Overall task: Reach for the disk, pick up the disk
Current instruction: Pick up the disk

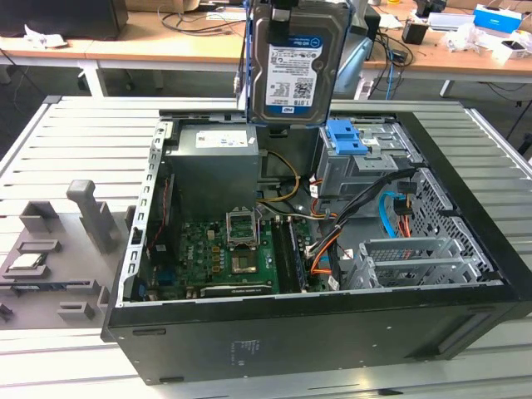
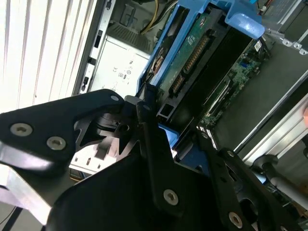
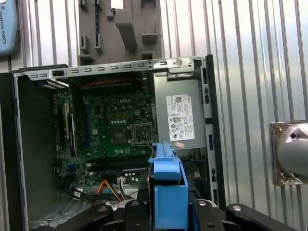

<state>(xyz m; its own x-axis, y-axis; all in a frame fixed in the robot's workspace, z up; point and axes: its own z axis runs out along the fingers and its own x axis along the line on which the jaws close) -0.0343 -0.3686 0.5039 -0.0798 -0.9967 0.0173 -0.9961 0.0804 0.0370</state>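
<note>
The disk, a silver-grey hard drive with a white-and-blue label in a blue bracket, hangs upright in the air above the back of the open computer case. My gripper is shut on the disk's blue bracket, one black finger on each side. In the second wrist view the disk's underside with its green circuit board runs away from my gripper. The disk touches nothing in the case.
Inside the case are the motherboard, the grey power supply, loose cables, and a drive cage with a bare blue latch. A grey fixture tray with a small CPU chip lies on the slatted table at the exterior view's left.
</note>
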